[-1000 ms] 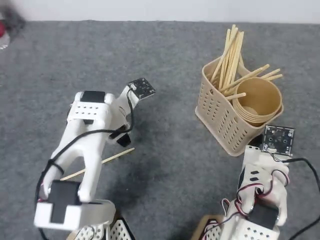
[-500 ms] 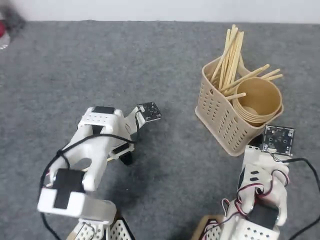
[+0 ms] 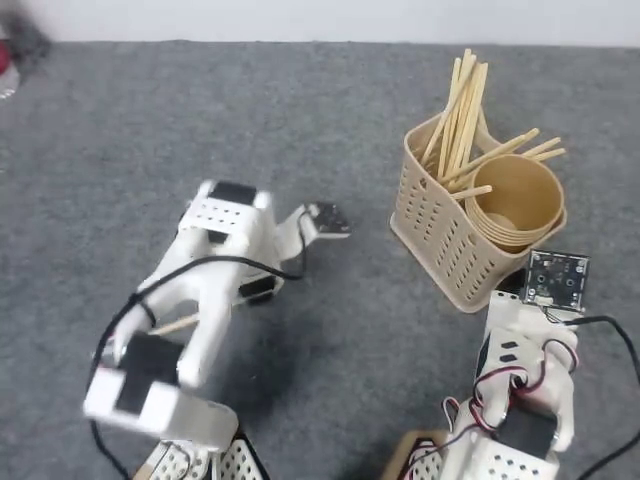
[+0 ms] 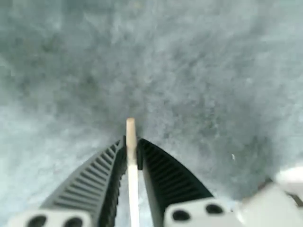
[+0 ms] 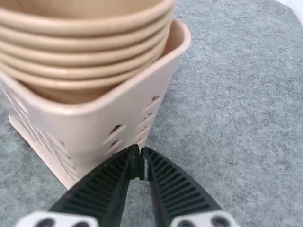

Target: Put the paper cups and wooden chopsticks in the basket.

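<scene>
While one wooden chopstick (image 4: 130, 126) is outside the basket (image 3: 440, 240): transfer step judged in hand; task judged near completion.
Left claw (image 4: 131, 141): jaws clamped on the wooden chopstick, which runs lengthwise between them. Its tip projects just beyond the fingertips, and its other end trails back beneath the arm in the high view.
Reason for grip: judged, an in-line hold keeps the stick aimed with the claw, so it can be tipped end-first into the basket.
Basket relative to left claw: well apart, off to its right, with bare grey mat (image 3: 150, 120) between.
Right claw (image 5: 141, 155): jaws together, nothing between them. Tips sit just beside the basket's lower corner; contact cannot be told.
Reason for position: judged, parked low and clear of the basket mouth.
Paper cups (image 3: 515, 200): nested stack inside the basket, in the end nearest the right claw.
Other chopsticks (image 3: 462, 100): leaning in the basket end farther from the right claw.
Risk: judged, the thin stick may pivot in the jaws.
</scene>
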